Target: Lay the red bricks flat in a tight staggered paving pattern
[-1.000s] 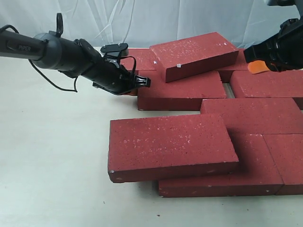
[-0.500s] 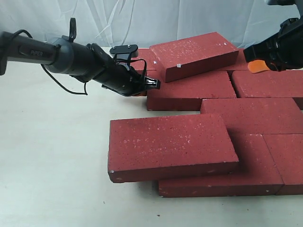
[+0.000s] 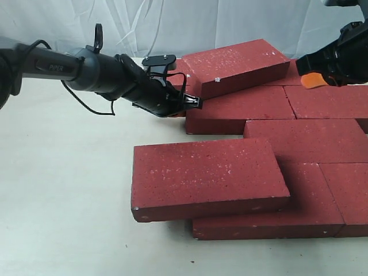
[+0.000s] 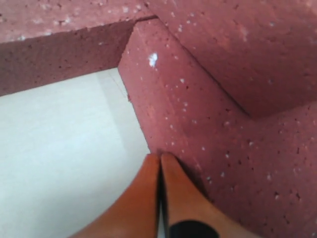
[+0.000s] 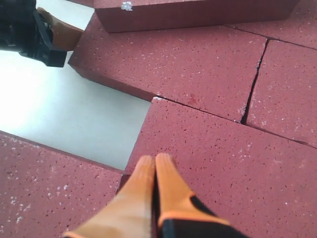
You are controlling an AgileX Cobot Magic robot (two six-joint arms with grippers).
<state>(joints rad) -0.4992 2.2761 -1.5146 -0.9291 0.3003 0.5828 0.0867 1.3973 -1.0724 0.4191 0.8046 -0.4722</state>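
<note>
The red bricks (image 3: 310,138) lay bunched toward the table's (image 3: 69,190) right edge, two tilted atop others. Judged heavy, rigid, rough and chip-prone at edges; too wide to pinch, so better shoved at an end face. The left gripper (image 4: 159,159) was closed and empty, tips seemingly touching a flat brick (image 4: 168,114). The right gripper (image 5: 154,166) was closed and empty, above the bricks. Only the ext. view showed the tilted pair; the L wrist view showed the tip contact.

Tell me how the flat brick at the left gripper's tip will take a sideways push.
Thick and solid-looking, the flat brick is probably stiff and heavy for its size. Lying flat, it should slide rather than tip, its rough faces likely dragging. The tilted brick leaning on it may shift too.
</note>
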